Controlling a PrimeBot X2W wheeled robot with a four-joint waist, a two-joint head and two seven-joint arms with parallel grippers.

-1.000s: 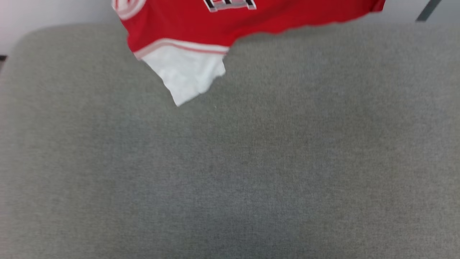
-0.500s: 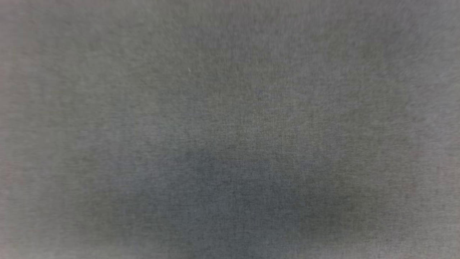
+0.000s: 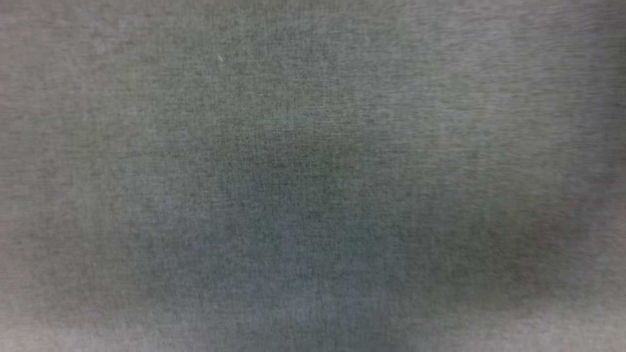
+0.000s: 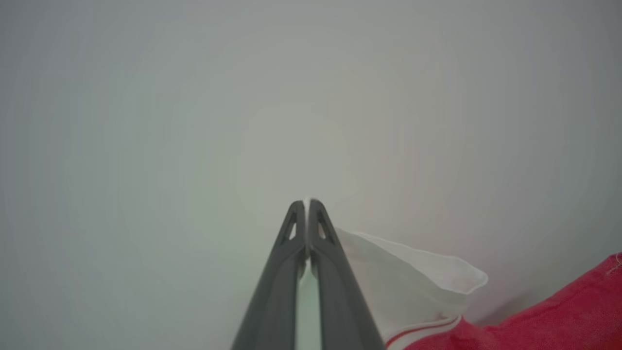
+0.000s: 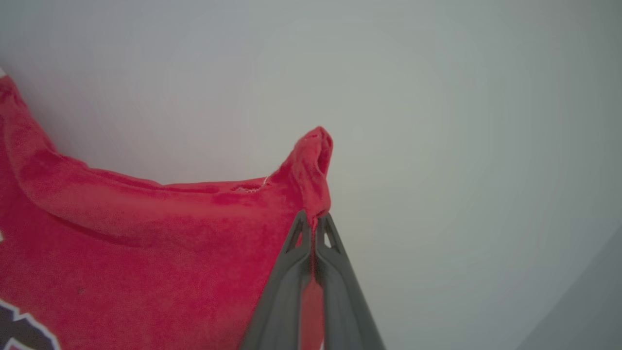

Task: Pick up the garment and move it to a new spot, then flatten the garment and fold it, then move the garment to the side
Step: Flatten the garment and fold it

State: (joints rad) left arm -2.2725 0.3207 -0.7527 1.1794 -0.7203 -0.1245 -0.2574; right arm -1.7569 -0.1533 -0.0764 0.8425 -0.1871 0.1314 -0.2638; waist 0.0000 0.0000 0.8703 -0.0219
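Both left fingers [image 4: 276,291] and right fingers [image 5: 346,291] clench the garment [image 5: 146,233]; head camera has tilted onto cushion [image 3: 313,176].

Readable text, labels, brands, numbers, signs: none is coming through legibly. Entry one: the garment [image 5: 146,253], red cloth, is carrying a fragment of lettering [image 5: 19,330], black with a white outline, sitting at the lower left corner of the right wrist view. The picture's edge is cutting the characters off, and the visible part is showing as an angular dark patch with a pale border, so no letter or digit is making itself out.
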